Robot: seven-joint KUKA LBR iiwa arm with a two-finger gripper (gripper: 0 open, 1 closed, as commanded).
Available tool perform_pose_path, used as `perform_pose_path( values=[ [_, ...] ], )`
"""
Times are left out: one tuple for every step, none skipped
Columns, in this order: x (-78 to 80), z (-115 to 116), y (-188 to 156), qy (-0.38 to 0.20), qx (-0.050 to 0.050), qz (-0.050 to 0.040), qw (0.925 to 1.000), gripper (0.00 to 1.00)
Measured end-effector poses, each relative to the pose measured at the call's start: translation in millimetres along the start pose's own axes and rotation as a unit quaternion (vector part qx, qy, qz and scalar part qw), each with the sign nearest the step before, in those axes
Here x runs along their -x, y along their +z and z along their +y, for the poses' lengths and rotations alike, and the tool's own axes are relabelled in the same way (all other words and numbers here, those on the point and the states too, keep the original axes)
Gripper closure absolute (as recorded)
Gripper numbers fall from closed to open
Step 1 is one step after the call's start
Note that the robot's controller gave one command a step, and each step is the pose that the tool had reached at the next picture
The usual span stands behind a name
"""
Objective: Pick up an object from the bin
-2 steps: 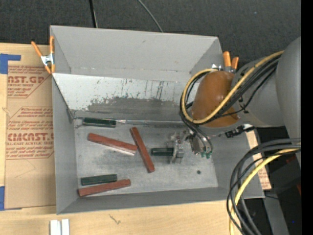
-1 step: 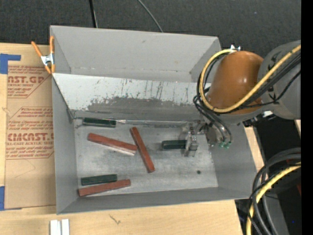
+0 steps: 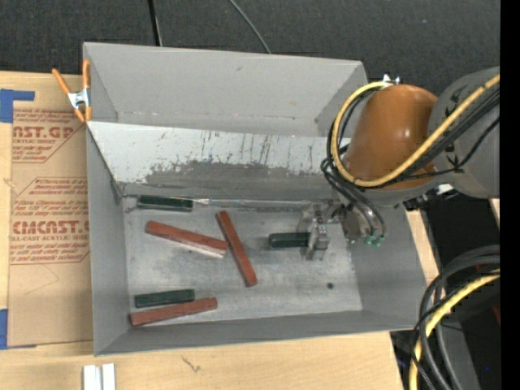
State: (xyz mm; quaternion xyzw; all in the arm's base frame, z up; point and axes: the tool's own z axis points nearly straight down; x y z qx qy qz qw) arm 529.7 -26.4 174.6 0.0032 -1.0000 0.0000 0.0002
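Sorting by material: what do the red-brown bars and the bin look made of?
Red-brown flat bars: matte, probably plastic or painted wood; even colour, no shine. Grey bin: sheet metal, with scratched, worn streaks on its back wall.

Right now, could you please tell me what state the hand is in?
Hand: open or shut cannot be told; it is down at the right end of the short dark green bar.
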Motion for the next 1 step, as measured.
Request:
perform_pose_path(
  values=[
    [-7.7, 4.9, -71.5, 0.003, 0.0, -0.0013, 1.0, 1.0]
  ],
)
